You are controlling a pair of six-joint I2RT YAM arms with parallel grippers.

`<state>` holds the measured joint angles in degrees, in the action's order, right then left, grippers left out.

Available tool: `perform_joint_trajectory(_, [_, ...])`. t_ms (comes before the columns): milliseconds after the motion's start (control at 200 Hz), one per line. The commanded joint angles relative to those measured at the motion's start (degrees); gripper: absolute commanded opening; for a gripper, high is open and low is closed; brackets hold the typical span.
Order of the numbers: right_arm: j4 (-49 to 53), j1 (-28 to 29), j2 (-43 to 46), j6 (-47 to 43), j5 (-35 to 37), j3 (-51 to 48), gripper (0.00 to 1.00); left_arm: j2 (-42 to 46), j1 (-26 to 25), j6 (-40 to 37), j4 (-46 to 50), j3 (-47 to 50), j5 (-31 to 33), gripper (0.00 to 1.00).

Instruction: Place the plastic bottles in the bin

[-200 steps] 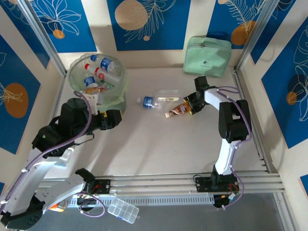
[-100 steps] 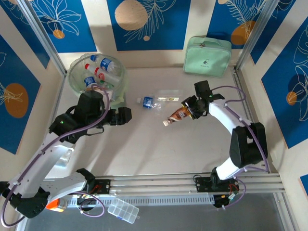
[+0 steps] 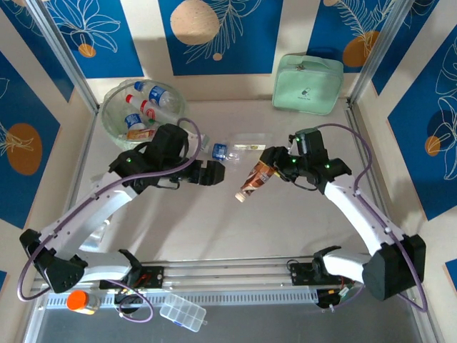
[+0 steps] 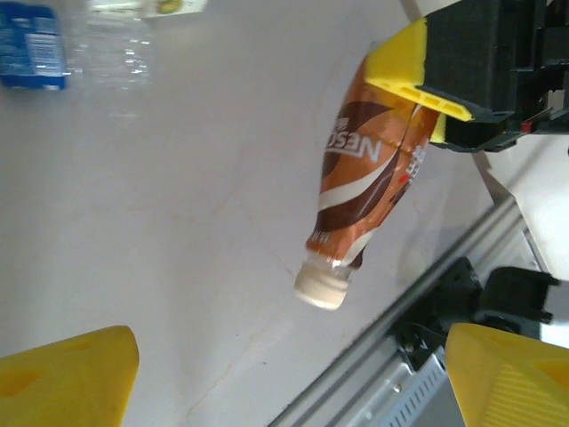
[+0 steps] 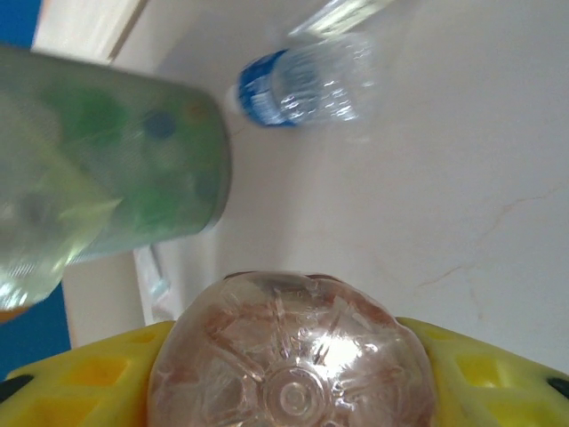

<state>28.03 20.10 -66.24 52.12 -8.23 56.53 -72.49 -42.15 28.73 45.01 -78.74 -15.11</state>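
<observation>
Just lifted: my right gripper (image 3: 271, 163) pinched the Nescafé bottle (image 4: 364, 178) off the table (image 3: 214, 229) toward mid-frame; my left gripper (image 3: 213, 172) quit the bin (image 3: 114, 107), jaws spread wide. Handover seemed likely.

White letters are showing on the brown-labelled bottle (image 4: 360, 169) in the left wrist view, at about one o'clock from the middle. "NES" is reading clearly, upside-down, and the letters after it are curling out of sight. Small red and white print at the label's three o'clock edge is too fine to read. At eleven o'clock, the blue-labelled bottle (image 4: 36, 49) is carrying white print, also illegible. In the top view, a dark mark is sitting on the mint-green case (image 3: 308, 84), unreadable.
</observation>
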Motion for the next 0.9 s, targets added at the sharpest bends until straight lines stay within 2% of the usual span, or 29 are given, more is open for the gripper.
perform_joint_trajectory(0, [1.59,1.64,2.42,-5.36,-4.68,2.48,0.56,-1.56,-0.99,-2.03,-3.22,-2.3,-7.17,0.89])
perform_joint_trajectory(175, [1.04,2.75,5.16,-3.93,-6.93,2.93,0.56,-4.97,-2.13,-1.7,-8.07,-2.3,-14.68,0.89])
perform_joint_trajectory(380, [-3.03,2.93,6.12,0.67,-10.0,3.5,0.56,-7.37,-2.68,-1.99,-12.43,-2.61,-16.2,0.89])
perform_joint_trajectory(570, [-6.02,2.75,5.01,0.82,-12.17,5.02,0.56,-11.59,-2.66,-5.77,-11.0,-6.43,-18.4,0.87])
perform_joint_trajectory(775, [-8.89,3.11,3.67,1.1,-14.95,6.66,0.55,-13.96,-2.62,-6.05,-13.14,-7.91,-17.98,0.81])
perform_joint_trajectory(895, [-10.25,3.63,3.59,1.35,-15.74,6.41,0.55,-14.69,-2.67,-6.35,-13.8,-9.1,-17.97,0.73])
